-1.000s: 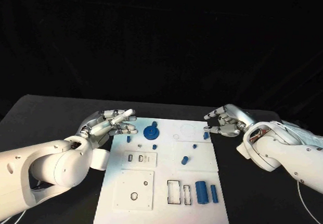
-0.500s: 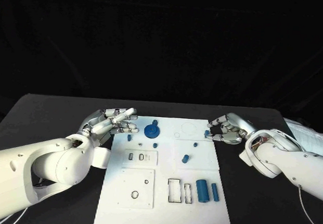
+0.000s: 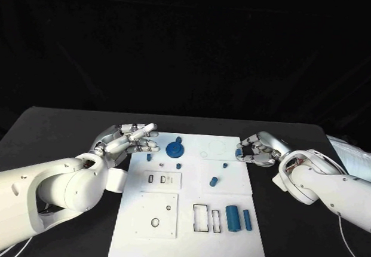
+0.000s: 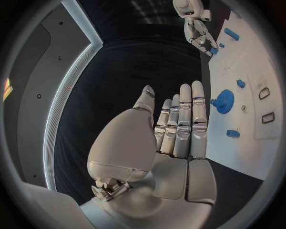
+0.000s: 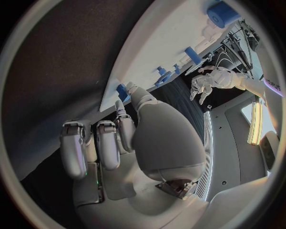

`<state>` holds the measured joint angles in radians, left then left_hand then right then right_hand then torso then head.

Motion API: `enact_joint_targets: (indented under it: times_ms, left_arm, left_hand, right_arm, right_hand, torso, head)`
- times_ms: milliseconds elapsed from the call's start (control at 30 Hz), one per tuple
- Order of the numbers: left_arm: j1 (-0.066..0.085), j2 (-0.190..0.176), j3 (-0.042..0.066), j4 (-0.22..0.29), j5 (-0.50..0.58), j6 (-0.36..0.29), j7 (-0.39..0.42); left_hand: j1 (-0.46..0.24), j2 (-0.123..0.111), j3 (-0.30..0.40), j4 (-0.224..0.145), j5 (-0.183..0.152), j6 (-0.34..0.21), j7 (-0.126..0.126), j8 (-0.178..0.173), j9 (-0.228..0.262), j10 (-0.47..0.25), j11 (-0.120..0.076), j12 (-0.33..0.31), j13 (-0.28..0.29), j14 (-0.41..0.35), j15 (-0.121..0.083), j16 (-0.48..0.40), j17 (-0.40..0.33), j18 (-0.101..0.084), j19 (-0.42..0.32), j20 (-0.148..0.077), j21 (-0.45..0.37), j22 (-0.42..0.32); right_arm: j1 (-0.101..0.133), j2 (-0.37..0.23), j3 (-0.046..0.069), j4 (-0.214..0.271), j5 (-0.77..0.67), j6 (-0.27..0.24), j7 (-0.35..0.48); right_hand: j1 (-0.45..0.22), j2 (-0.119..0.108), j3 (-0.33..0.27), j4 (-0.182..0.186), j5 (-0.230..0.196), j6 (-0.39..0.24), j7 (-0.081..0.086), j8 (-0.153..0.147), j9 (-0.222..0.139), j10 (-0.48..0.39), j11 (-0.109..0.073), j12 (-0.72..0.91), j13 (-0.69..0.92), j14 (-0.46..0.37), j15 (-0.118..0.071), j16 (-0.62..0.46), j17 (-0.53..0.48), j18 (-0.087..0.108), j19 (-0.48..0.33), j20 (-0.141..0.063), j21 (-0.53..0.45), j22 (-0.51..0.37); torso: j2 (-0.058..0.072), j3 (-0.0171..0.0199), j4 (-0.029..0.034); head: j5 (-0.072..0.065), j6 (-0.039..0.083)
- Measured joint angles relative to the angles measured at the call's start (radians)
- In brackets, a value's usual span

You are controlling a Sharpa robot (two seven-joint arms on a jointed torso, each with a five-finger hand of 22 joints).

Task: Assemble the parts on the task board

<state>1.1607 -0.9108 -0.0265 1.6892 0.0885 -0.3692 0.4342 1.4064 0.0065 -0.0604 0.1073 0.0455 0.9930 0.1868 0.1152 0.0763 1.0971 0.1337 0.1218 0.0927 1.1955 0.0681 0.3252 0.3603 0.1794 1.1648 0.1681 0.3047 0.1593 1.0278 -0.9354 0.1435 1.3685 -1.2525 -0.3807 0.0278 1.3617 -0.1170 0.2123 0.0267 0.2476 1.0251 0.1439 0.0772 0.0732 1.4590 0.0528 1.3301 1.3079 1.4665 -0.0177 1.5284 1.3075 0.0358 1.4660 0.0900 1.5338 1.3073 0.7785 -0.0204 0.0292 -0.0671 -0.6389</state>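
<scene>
Reaching with curled right hand for small blue peg at two o'clock; left hand open, empty.

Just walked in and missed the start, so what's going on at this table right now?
A two-armed robot is working on a white task board with small blue parts on it. Its right hand reaches in at the board's far right edge, fingers curled around a small blue part there; whether it grips it is unclear. The left hand hovers open beside the board's far left corner, near the blue gear, holding nothing.
</scene>
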Motion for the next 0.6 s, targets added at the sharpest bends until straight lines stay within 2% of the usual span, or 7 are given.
enact_joint_targets:
  times_ms: [100, 367, 467, 600]
  left_arm:
    - [0.0, 0.0, 0.0, 0.0, 0.0, 0.0, 0.0]
    - [0.0, 0.002, 0.0, 0.0, -0.001, 0.001, -0.001]
    - [0.0, 0.002, 0.0, 0.0, -0.001, 0.001, -0.002]
    - [0.0, 0.002, 0.0, -0.001, -0.001, 0.001, -0.002]
  left_hand:
    - [0.0, 0.0, 0.0, 0.0, 0.0, 0.0, 0.0, 0.0, 0.0, 0.0, 0.0, 0.0, 0.0, 0.0, 0.0, 0.0, 0.0, 0.0, 0.0, 0.0, 0.0, 0.0]
    - [0.0, 0.0, 0.0, 0.0, 0.0, 0.0, 0.0, 0.0, 0.0, 0.0, 0.0, 0.0, -0.001, 0.0, 0.0, 0.0, 0.002, 0.0, 0.0, 0.0, 0.0, 0.001]
    - [0.0, 0.0, 0.0, 0.0, 0.0, 0.0, 0.0, 0.0, 0.0, 0.0, 0.0, 0.0, -0.001, 0.0, 0.0, 0.0, 0.003, 0.0, 0.0, 0.0, 0.0, 0.001]
    - [0.0, 0.0, 0.0, 0.0, 0.0, 0.0, 0.0, 0.0, 0.0, 0.0, 0.0, 0.0, -0.001, 0.0, 0.0, 0.0, 0.003, 0.0, 0.0, 0.0, 0.0, 0.001]
  right_arm:
    - [0.0, 0.004, 0.0, -0.003, 0.0, 0.0, 0.0]
    - [-0.001, 0.011, 0.0, -0.007, 0.003, 0.001, 0.001]
    - [-0.001, 0.012, 0.0, -0.009, 0.006, 0.001, 0.003]
    - [-0.001, 0.014, 0.001, -0.012, 0.009, 0.0, 0.005]
  right_hand:
    - [0.0, 0.013, 0.016, -0.007, 0.0, 0.027, -0.007, 0.011, 0.005, 0.004, -0.004, 0.009, 0.0, 0.0, 0.0, 0.005, 0.0, 0.0, 0.0, 0.0, 0.0, 0.0]
    - [0.002, 0.028, 0.045, -0.019, -0.01, 0.063, -0.023, 0.023, 0.012, 0.007, -0.007, 0.019, 0.0, -0.002, -0.003, 0.005, 0.0, 0.0, 0.0, 0.0, 0.004, 0.0]
    - [0.006, 0.032, 0.053, -0.026, -0.01, 0.078, -0.026, 0.027, 0.013, 0.007, -0.014, 0.024, 0.0, 0.0, -0.008, 0.005, 0.0, 0.0, 0.0, 0.0, 0.004, 0.001]
    - [0.004, 0.038, 0.054, -0.027, -0.01, 0.079, -0.027, 0.03, 0.015, 0.007, -0.014, 0.024, 0.0, 0.0, -0.008, 0.005, 0.0, 0.001, 0.0, 0.0, 0.004, 0.001]
  torso:
    - [0.0, 0.0001, -0.0007]
    - [0.0, 0.0001, -0.0012]
    - [0.0, 0.0001, -0.0013]
    - [0.0, 0.0006, -0.0013]
  head:
    - [0.0, -0.001]
    - [0.002, -0.003]
    - [0.003, -0.005]
    - [0.003, -0.005]
